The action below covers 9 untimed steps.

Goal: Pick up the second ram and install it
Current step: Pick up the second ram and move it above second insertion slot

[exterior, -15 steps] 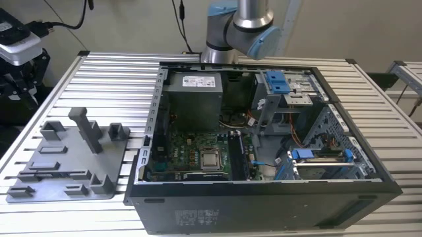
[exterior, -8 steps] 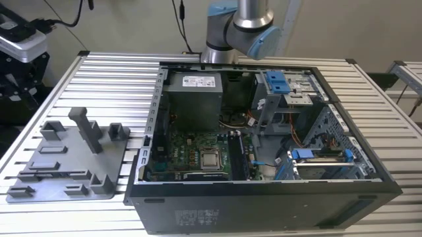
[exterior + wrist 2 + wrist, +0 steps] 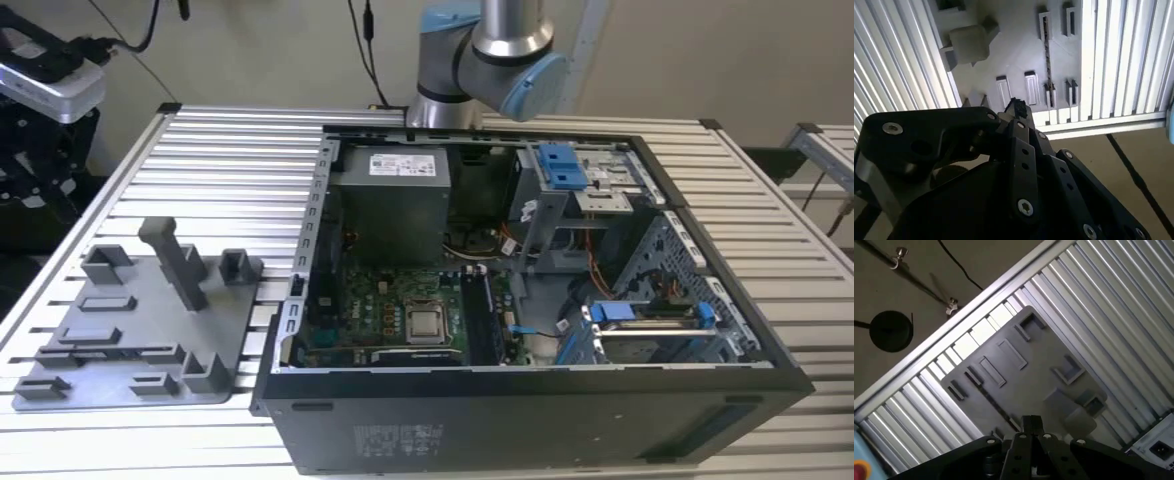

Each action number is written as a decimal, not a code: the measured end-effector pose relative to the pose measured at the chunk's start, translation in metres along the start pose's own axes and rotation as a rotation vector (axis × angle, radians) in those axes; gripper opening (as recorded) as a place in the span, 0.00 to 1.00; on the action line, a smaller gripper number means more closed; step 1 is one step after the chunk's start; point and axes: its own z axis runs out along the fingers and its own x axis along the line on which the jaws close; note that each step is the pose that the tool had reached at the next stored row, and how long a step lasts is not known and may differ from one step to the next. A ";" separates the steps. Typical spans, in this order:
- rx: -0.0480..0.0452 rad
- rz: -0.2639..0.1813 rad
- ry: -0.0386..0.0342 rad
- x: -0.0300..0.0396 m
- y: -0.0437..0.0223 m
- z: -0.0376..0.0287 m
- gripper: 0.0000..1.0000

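The second ram (image 3: 1046,55) is a thin dark stick standing on edge in a slot of the grey plastic tray (image 3: 1014,45). In the exterior view the ram (image 3: 114,349) is a dark line near the tray's (image 3: 134,375) front. My gripper (image 3: 1016,106) hangs well above the tray, apart from it, its black fingers drawn together with nothing between them. In the first wrist view the gripper (image 3: 1031,421) points down at the tray (image 3: 1029,375).
An open computer case (image 3: 534,420) lies on the slatted aluminium table (image 3: 227,170), to the exterior view's right of the tray. Its motherboard (image 3: 387,310), power supply (image 3: 390,200) and blue-latched drive cages (image 3: 641,315) are exposed. The table's edge and floor (image 3: 1134,170) lie past the tray.
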 end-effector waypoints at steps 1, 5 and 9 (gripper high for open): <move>0.0010 -0.014 -0.0005 0.0001 -0.0001 0.0004 0.11; 0.0059 -0.067 -0.0044 0.0004 -0.0004 0.0018 0.11; 0.0095 -0.116 -0.0069 0.0010 -0.0008 0.0026 0.11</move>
